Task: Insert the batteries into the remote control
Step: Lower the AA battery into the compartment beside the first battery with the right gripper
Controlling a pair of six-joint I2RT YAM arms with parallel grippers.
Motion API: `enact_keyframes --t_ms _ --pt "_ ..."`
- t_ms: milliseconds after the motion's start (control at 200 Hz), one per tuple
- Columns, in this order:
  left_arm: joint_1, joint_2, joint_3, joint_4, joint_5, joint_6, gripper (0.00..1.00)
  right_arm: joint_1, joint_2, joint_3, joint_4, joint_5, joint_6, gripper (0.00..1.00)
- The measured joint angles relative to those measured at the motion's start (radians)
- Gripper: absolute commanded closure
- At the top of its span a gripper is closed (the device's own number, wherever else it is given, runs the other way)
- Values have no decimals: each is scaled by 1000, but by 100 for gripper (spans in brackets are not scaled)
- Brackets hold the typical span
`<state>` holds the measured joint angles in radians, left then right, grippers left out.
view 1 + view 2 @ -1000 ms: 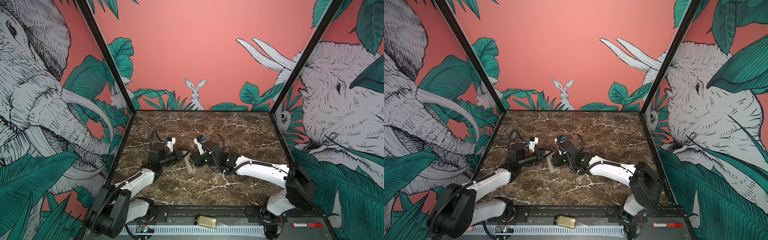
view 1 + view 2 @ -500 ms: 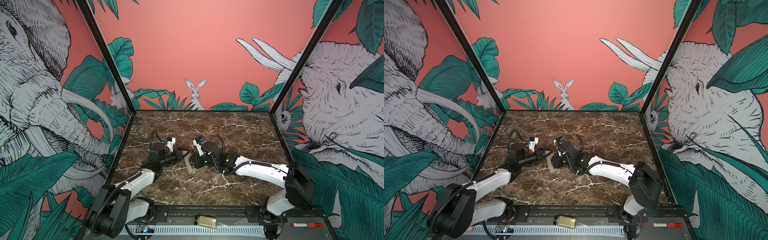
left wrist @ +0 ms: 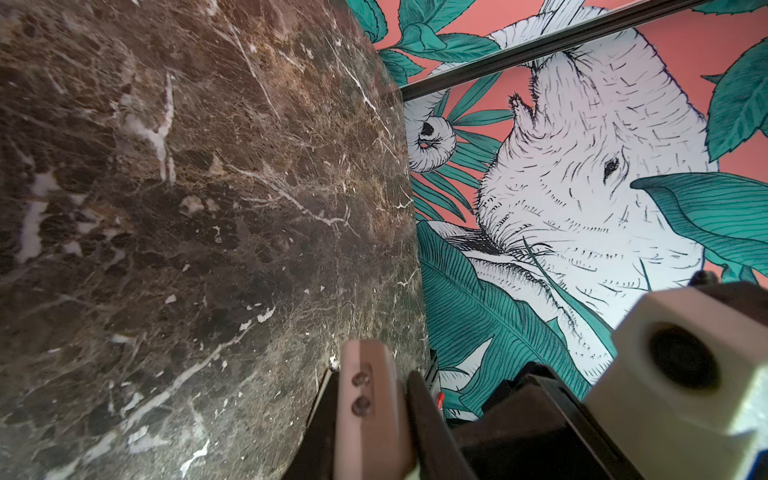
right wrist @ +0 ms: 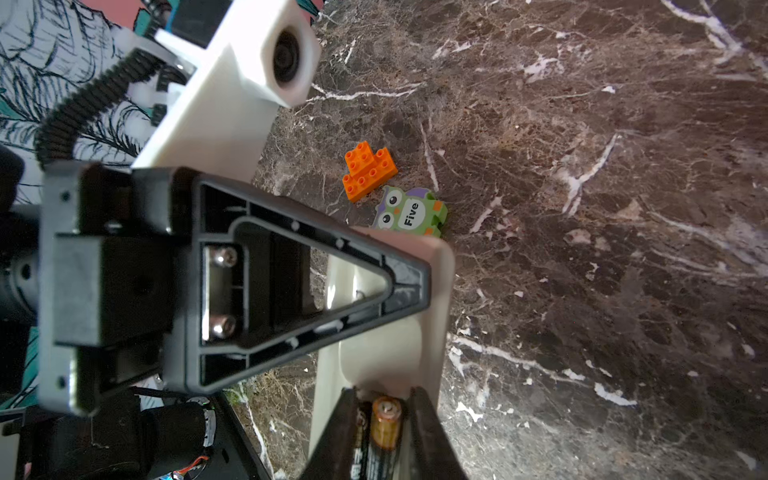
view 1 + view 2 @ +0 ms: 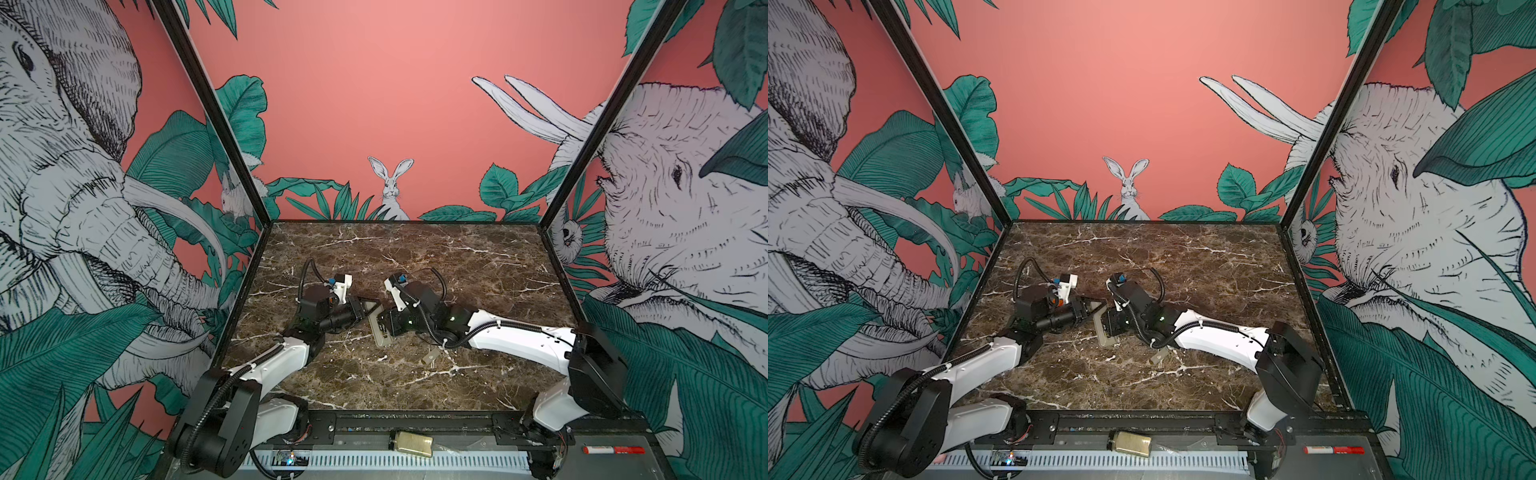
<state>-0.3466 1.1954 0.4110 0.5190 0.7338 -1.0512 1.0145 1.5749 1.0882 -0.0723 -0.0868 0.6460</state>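
Note:
The remote control (image 5: 380, 332) lies back-up mid-table, its beige battery recess (image 4: 395, 345) facing up. My left gripper (image 5: 372, 309) is shut on the remote's far end, and the remote's edge (image 3: 365, 415) shows between its fingers (image 3: 419, 399). My right gripper (image 4: 383, 392) hangs over the recess, its jaws slightly parted. Between them lies a battery (image 4: 385, 424) with a brassy end, a thin gap showing beside it. A second dark battery (image 4: 360, 440) lies alongside it, against the other finger. In both top views the right gripper (image 5: 1106, 322) hides the batteries.
An orange brick block (image 4: 368, 170) and a green owl block (image 4: 409, 212) lie just beyond the remote's far end. A small beige flat piece (image 5: 432, 356) rests on the marble near my right forearm. A jar (image 5: 411, 441) and a red marker (image 5: 613, 449) sit on the front rail.
The right wrist has edged slightly toward the left gripper. The left arm and the remote have stayed where they were.

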Motion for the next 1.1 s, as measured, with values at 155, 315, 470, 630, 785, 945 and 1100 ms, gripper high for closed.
enact_keyframes --t_ms 155,315,470,630,785,945,1100 --pt "0 0 0 5 12 2 100 0 0 3 -14 8 -2 63" --pt "0 0 0 4 18 5 100 0 0 4 -22 18 -5 54" --pt "0 10 0 11 31 8 100 0 0 9 -42 29 -11 51" --pt "0 33 0 42 56 4 100 6 -2 35 -85 48 -40 49" --pt "0 35 0 51 80 4 100 27 -34 45 -101 57 -103 47" --pt "0 35 0 52 99 4 100 32 -60 86 -166 48 -192 46" --pt "-1 35 0 56 123 3 100 32 -63 119 -241 3 -321 44"
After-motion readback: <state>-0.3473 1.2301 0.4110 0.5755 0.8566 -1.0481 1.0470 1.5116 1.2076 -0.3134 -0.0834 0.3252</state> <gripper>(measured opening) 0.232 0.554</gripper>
